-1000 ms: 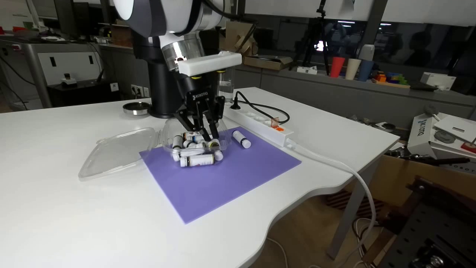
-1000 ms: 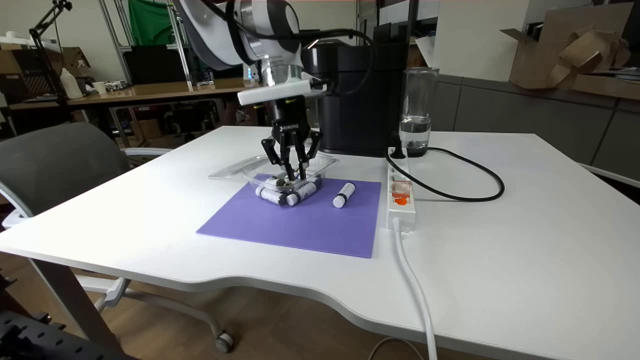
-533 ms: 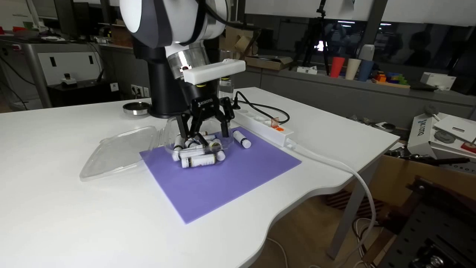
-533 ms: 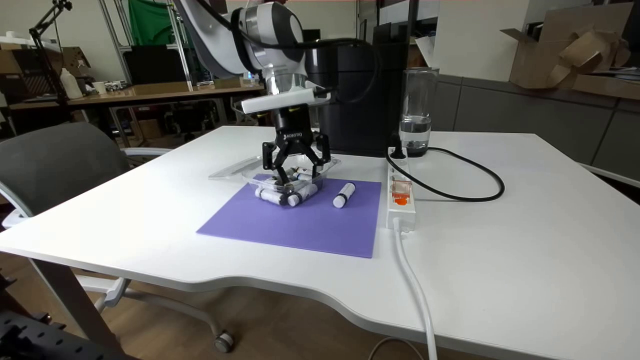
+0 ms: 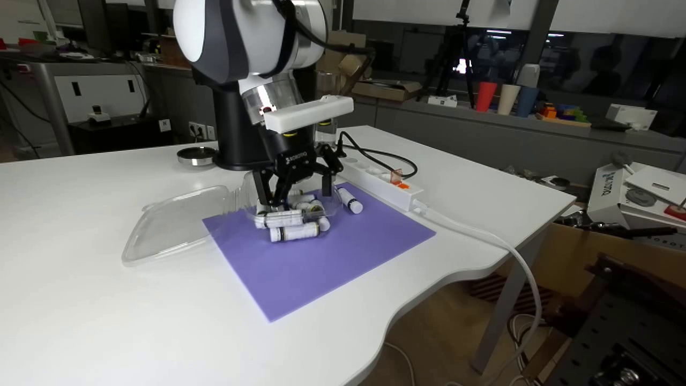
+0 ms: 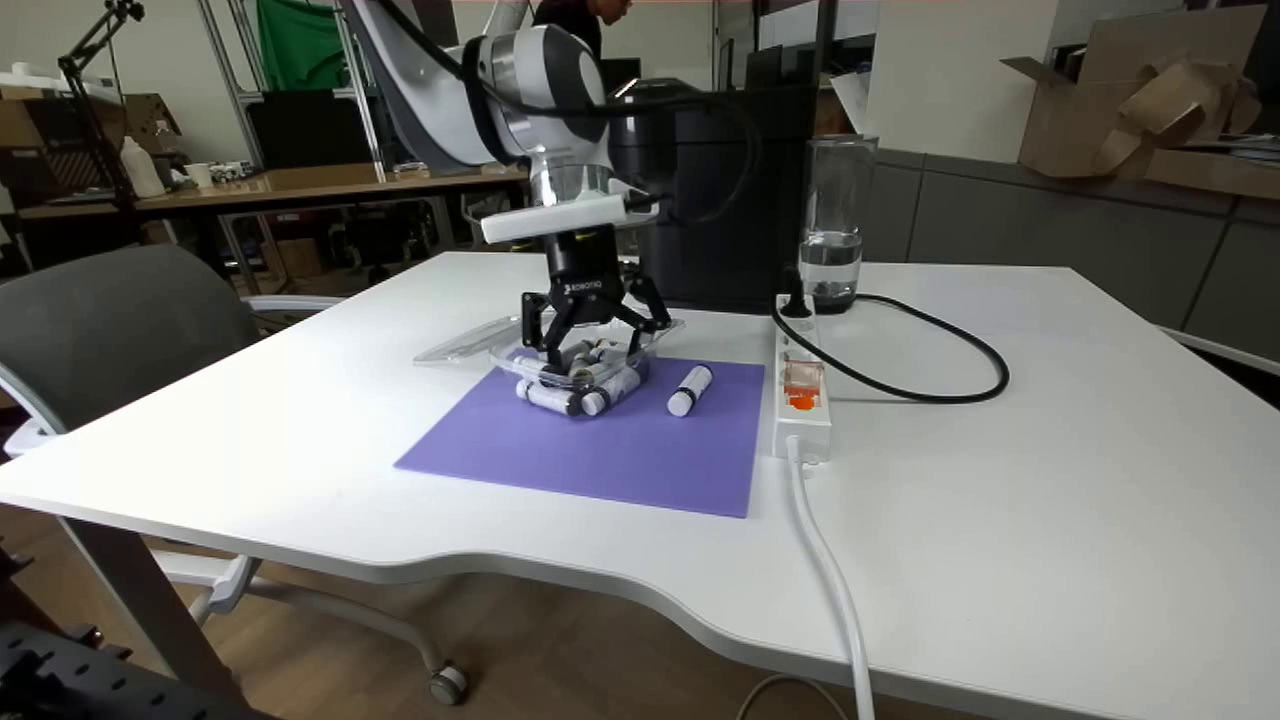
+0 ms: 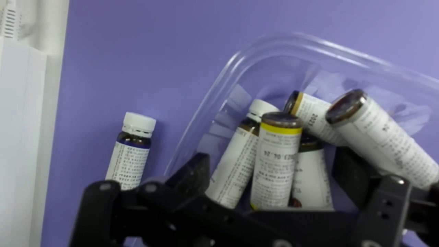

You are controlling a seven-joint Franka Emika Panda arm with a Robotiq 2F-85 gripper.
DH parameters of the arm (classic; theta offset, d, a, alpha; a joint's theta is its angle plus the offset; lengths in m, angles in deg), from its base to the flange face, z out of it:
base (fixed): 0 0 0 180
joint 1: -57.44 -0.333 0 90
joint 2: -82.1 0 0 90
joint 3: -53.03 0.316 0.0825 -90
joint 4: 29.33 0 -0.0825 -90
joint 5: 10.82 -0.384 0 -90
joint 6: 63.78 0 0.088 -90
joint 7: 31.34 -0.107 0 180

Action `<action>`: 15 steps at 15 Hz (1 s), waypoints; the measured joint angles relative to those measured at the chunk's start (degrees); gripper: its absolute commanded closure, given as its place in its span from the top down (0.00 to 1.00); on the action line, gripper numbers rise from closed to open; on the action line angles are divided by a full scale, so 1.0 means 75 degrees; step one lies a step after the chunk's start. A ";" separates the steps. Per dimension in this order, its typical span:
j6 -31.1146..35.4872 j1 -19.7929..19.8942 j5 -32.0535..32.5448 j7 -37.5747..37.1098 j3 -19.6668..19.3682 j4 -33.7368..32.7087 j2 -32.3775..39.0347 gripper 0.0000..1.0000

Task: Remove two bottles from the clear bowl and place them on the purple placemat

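The white table (image 6: 1050,520) has a front edge that curves inward. Flat on it lies a purple placemat (image 5: 321,268), with a white power strip (image 6: 803,430) just beside it, apart. A white cable (image 6: 826,560) runs from the strip over the edge; a black cord (image 6: 935,399) loops nearby. Behind stand a black machine (image 6: 750,260), a tall clear jar (image 6: 830,250) and a round metal dish (image 5: 196,157). A clear lid (image 5: 177,228) seems to rest mostly on bare table.

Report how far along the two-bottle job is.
Done, by the look of it: one bottle lies on the mat, outside the bowl. In hand: the tool is at the bowl, jaws apart; bottles show between them in the wrist view, none apparently gripped. Left: a second bottle must come out and go onto the mat.
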 measured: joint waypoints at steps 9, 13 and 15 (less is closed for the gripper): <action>-0.0005 -0.0072 0.0010 0.0005 0.0036 -0.0018 -0.0005 0.20; -0.0003 -0.0160 0.0009 0.0007 0.0070 -0.0017 -0.0006 0.08; 0.0057 -0.0172 0.0023 0.0007 0.0070 -0.0017 -0.0006 0.08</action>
